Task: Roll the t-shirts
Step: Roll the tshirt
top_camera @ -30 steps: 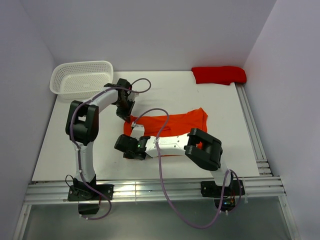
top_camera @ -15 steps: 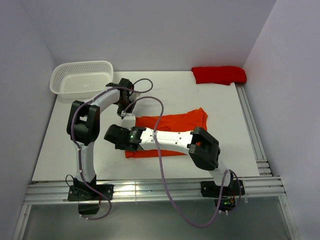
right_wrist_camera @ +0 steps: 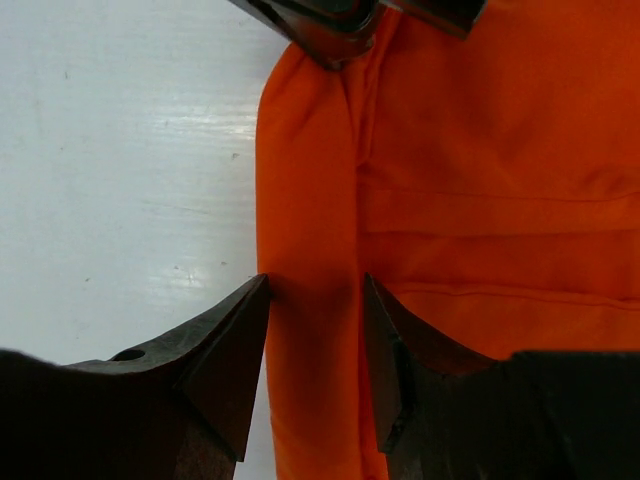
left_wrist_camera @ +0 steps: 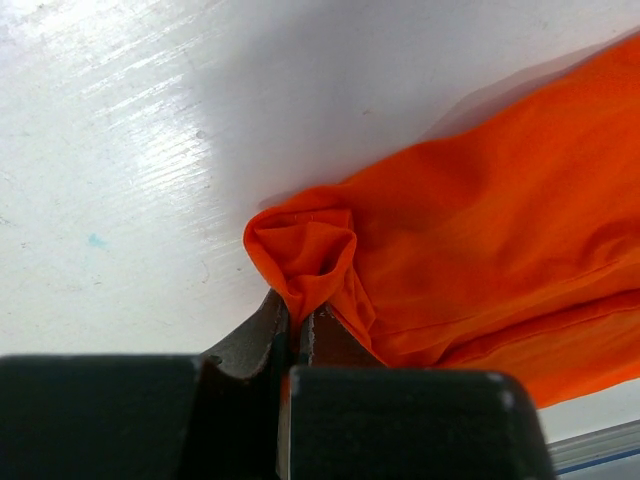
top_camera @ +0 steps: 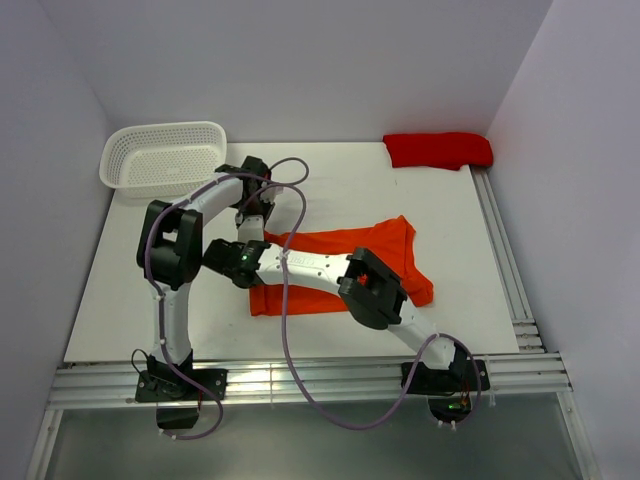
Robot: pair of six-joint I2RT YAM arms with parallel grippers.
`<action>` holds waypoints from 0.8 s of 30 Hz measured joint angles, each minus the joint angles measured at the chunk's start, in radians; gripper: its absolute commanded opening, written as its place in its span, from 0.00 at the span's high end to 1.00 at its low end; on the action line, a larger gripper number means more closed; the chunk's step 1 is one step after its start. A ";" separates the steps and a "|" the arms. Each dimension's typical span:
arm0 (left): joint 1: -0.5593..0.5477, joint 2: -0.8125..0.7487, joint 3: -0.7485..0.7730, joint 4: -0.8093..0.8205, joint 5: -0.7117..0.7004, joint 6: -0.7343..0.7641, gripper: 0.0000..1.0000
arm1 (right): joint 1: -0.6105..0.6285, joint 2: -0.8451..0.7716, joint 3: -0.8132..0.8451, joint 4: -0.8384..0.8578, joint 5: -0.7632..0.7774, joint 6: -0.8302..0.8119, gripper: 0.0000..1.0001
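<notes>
The orange t-shirt (top_camera: pixel 385 240) lies folded into a band in the middle of the table (top_camera: pixel 130 270). The red t-shirt (top_camera: pixel 438 150) sits bundled at the far right corner. The left gripper (left_wrist_camera: pixel 297 320) is pinched tight on the orange shirt's left corner. The right gripper (right_wrist_camera: pixel 315 285) stands with jaws apart astride the same edge, holding nothing. Rolling looks about to begin: the right jaws probably need to close on that edge so both can turn it over.

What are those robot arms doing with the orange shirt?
They are working on rolling it up. The left gripper is pinched shut on a bunched corner of the orange t-shirt, which lies mostly flat on the table. The right gripper is open, its jaws either side of the shirt's edge close by, not gripping yet. A red t-shirt sits bundled at the far right corner, and a white basket stands at the far left.
</notes>
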 measured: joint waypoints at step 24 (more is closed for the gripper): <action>-0.019 0.030 0.037 -0.023 -0.025 -0.005 0.97 | 0.004 0.111 0.105 -0.064 0.031 -0.007 0.58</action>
